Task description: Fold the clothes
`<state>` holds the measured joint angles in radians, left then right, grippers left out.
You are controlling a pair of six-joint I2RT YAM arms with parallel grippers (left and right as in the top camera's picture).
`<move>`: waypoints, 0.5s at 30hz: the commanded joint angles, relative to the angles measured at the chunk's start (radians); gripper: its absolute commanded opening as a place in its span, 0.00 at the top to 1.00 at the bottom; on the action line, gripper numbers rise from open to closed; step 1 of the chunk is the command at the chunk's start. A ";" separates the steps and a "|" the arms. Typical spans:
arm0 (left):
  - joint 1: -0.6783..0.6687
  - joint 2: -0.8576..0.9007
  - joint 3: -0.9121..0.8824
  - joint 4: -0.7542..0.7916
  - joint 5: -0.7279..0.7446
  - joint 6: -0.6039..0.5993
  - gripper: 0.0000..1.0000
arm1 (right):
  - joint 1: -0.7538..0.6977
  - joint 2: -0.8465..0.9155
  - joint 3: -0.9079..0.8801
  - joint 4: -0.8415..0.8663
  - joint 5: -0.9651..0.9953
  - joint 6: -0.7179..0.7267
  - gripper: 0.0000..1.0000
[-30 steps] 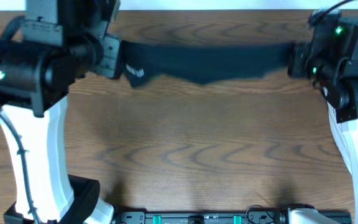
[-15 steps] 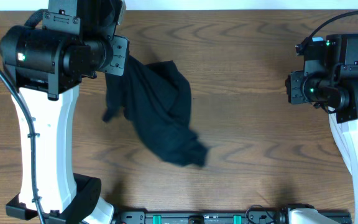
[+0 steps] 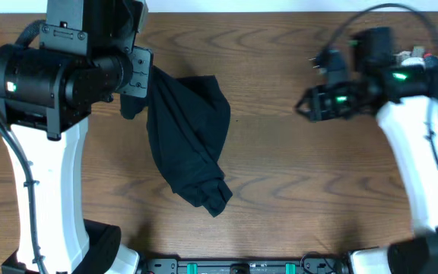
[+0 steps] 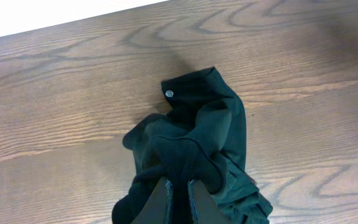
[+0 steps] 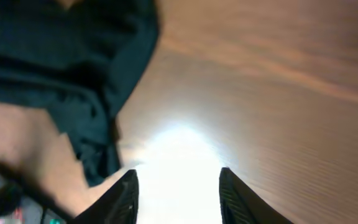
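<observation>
While my left gripper (image 4: 179, 186) is clamped tight on a bunch of the black shirt (image 3: 188, 144), the rest of it dangles in a crumpled heap over the left side of the wooden table (image 3: 295, 190). My right gripper (image 5: 178, 190) has its jaws partway apart with nothing in them, well clear of the shirt.

Wood-grain table (image 3: 303, 160), seen from overhead: I record a pile of clothes at the right edge and a crumpled black shirt (image 3: 188, 137) at about 9 o'clock from centre, bunched in a strip running from 11 o'clock toward 5 o'clock. Its upper end is pinched in my left gripper (image 4: 179, 186), so I cannot tell how much cloth rests on the wood; a tiny white logo (image 4: 168, 93) faces up. A black rail (image 3: 242, 267) with green fittings runs along the 6 o'clock edge.
</observation>
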<state>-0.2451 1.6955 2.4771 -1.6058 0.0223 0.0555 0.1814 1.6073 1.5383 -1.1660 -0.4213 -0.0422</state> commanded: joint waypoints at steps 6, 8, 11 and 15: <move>-0.002 -0.100 0.008 0.053 -0.008 -0.008 0.94 | 0.318 0.141 0.010 0.088 -0.066 -0.087 0.62; -0.001 -0.117 0.008 0.060 -0.008 -0.008 0.94 | 0.377 0.180 0.010 0.146 -0.067 -0.087 0.67; -0.001 -0.146 0.009 0.080 -0.008 -0.008 0.94 | 0.451 0.244 0.010 0.230 -0.098 -0.088 0.68; -0.001 -0.175 0.009 0.098 -0.019 -0.003 0.94 | 0.513 0.290 0.010 0.277 -0.146 -0.132 0.67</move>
<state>-0.2451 1.5455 2.4771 -1.5230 0.0219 0.0555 0.6605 1.8759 1.5383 -0.9016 -0.5117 -0.1307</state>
